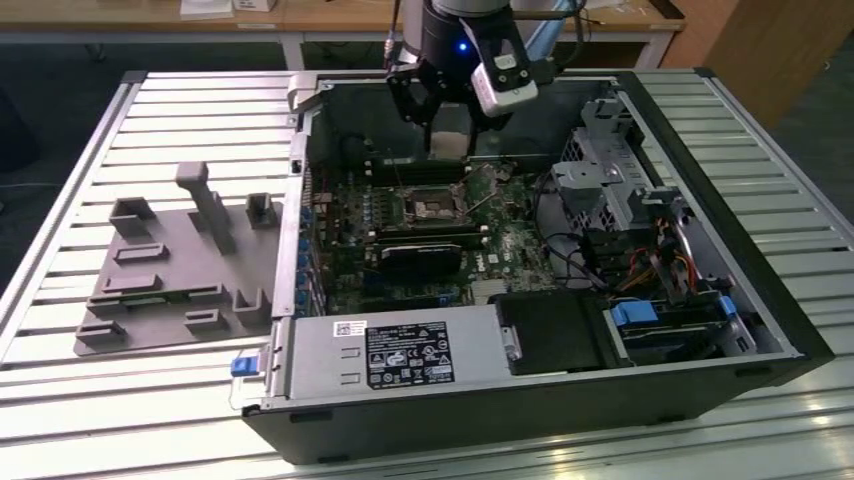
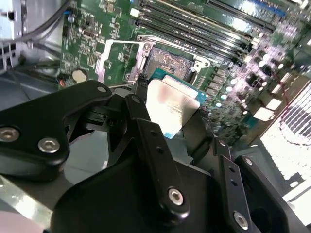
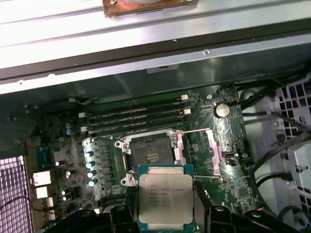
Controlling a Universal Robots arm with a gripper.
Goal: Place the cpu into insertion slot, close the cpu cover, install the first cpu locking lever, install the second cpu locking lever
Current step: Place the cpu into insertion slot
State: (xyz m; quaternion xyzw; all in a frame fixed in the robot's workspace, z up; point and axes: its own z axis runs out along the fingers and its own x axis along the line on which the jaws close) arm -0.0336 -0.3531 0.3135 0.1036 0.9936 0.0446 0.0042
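Free room over insertion slot (image 3: 151,154); mem slots (image 3: 133,116) beside, cables (image 3: 284,145) farther off.

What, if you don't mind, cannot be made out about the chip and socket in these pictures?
- Chip underside: turned away from both wrist views, gripped in the hand.
- Chip's top markings: washed out by glare in the second wrist view.
- Socket near edge: behind the chip in the second wrist view.
- Socket pins: too small in the exterior view.
- Chip's height over the socket: no side-on view.
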